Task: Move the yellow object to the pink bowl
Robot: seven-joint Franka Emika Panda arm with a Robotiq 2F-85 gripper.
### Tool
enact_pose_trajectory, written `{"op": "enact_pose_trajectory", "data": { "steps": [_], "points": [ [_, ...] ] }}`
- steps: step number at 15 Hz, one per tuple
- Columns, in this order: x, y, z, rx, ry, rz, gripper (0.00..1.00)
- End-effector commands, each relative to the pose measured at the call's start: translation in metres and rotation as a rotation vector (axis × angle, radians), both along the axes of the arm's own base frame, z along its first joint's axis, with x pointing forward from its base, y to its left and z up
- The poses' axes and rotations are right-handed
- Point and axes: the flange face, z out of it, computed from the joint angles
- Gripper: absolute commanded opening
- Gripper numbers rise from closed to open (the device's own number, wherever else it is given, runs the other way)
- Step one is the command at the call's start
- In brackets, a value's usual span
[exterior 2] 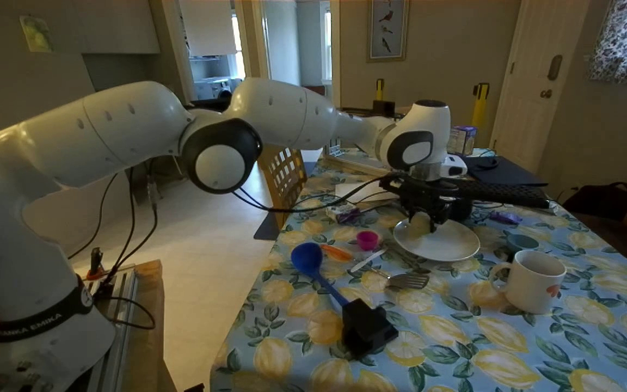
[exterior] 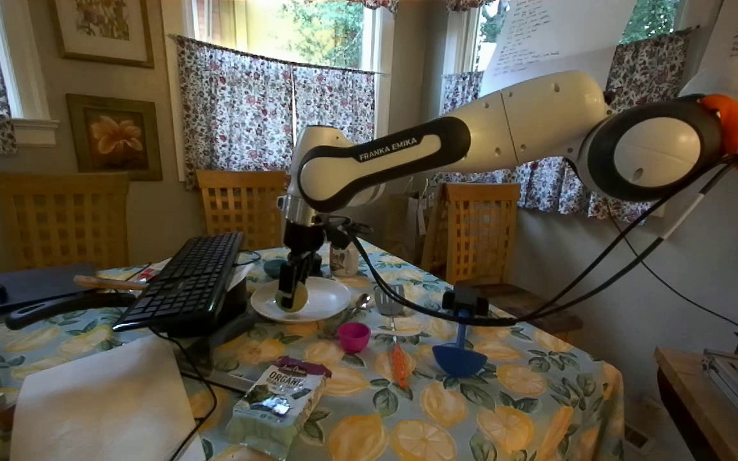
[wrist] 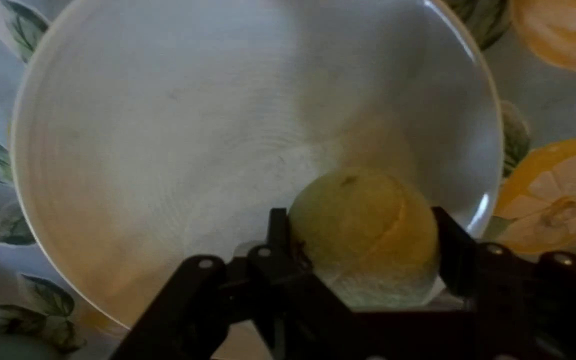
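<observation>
Has daylit windows (exterior: 324, 32) half-covered by floral curtains (exterior: 234, 115), lattice-backed chairs (exterior: 241, 186), greyish walls (exterior: 606, 333), a pale floor (exterior 2: 210, 283), white door (exterior 2: 536, 65).

A home, going by the floral curtains (exterior: 234, 115), wooden chairs (exterior: 481, 237) and tablecloth (exterior 2: 428, 332) (a lemon-patterned one).

In an exterior view, the camera faces floral curtains (exterior: 234, 115), looking slightly down across a lemon-print tablecloth (exterior: 503, 442), a snack package (exterior: 282, 400) in the foreground and the Franka arm (exterior: 535, 121) spanning from frame right. In an exterior view facing a white door (exterior 2: 534, 98), the camera sits near the arm's base (exterior 2: 47, 348), at frame left, with a white mug (exterior 2: 534, 283) in the foreground. Both exterior views share the white plate (exterior: 327, 301), pink bowl (exterior: 353, 338) and blue ladle (exterior: 460, 362), seen from roughly opposite sides. The wrist view looks steeply down, close above that plate, past the round yellow object (wrist: 363, 240) and the gripper (wrist: 360, 217) low in frame.
</observation>
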Motion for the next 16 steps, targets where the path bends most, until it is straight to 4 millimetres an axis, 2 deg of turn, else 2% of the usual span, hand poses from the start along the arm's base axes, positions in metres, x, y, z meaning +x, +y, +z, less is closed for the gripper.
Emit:
{"op": "enact_pose_trajectory", "data": {
  "steps": [1,4,7,12,15,16],
  "points": [
    [-0.002,0.048,0.014,0.01,0.0,0.017,0.44],
    [-0.011,0.094,0.011,0.027,0.026,-0.013,0.44],
    [-0.023,0.117,0.005,0.039,0.043,-0.139,0.44],
    [-0.046,0.144,-0.017,0.045,0.0,-0.353,0.44],
    [-0.06,0.152,-0.015,0.068,-0.021,-0.396,0.44],
    [-0.039,0.149,-0.018,0.064,-0.035,-0.361,0.69]
  ]
}}
